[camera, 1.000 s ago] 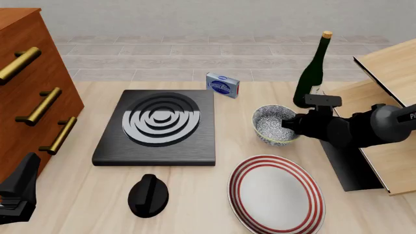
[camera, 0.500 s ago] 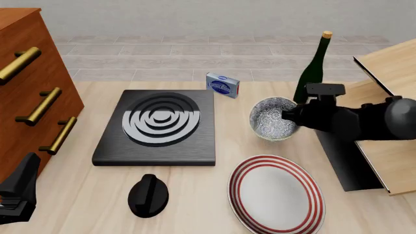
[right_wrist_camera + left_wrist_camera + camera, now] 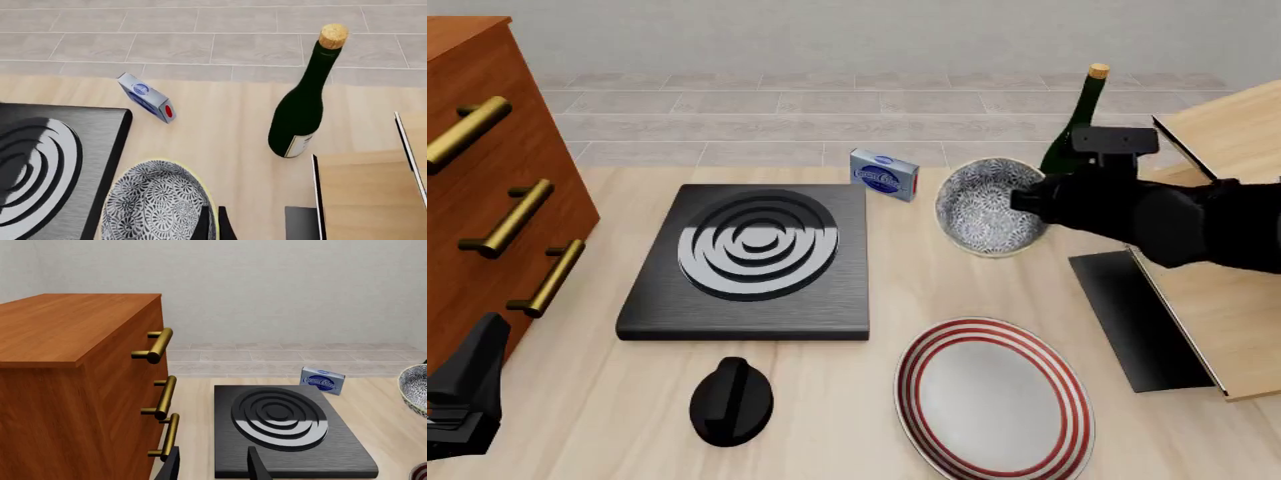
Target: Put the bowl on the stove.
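Gripping the small blue-speckled white bowl [image 3: 988,209] by its rim, my right hand [image 3: 1024,199] holds it tilted — nothing inside — beside the flat black ringed stove [image 3: 751,262].

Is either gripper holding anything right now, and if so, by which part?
The right gripper holds the bowl by its rim on the bottle's side, tilted. The left gripper holds nothing.

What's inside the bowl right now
Nothing shows inside the bowl except its own speckled pattern and one finger of the right gripper clamping its rim. In the right wrist view, part of the interior lies out of frame.
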You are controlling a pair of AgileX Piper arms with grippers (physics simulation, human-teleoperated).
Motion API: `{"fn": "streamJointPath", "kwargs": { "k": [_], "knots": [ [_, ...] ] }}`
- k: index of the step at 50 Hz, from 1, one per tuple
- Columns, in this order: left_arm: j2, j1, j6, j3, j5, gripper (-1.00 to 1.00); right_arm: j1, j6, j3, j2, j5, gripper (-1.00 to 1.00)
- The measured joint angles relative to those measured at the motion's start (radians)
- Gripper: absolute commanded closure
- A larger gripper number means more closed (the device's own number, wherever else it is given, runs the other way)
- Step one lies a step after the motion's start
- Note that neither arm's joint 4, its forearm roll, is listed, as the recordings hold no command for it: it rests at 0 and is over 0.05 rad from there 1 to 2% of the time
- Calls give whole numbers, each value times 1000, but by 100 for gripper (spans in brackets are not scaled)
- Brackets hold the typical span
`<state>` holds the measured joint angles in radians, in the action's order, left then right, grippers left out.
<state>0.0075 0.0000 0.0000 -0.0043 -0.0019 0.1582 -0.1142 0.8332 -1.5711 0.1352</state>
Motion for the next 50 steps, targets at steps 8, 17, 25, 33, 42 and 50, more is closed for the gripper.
{"fn": "streamJointPath", "kwargs": {
  "k": [8, 17, 25, 33, 42, 50],
  "knots": [
    [0, 0, 0, 0, 0, -100, 34, -17, 15, 46, -33, 100],
    [0, 0, 0, 0, 0, -100, 85, -35, 59, 69, -76, 100],
    [0, 0, 0, 0, 0, -100, 133, -48, 120, 55, -112, 100],
    [0, 0, 0, 0, 0, -100, 184, -65, 198, 12, -146, 100],
    [0, 0, 0, 0, 0, -100, 235, -88, 282, -45, -176, 100],
    [0, 0, 0, 0, 0, -100, 283, -111, 365, -109, -203, 100]
  ]
}}
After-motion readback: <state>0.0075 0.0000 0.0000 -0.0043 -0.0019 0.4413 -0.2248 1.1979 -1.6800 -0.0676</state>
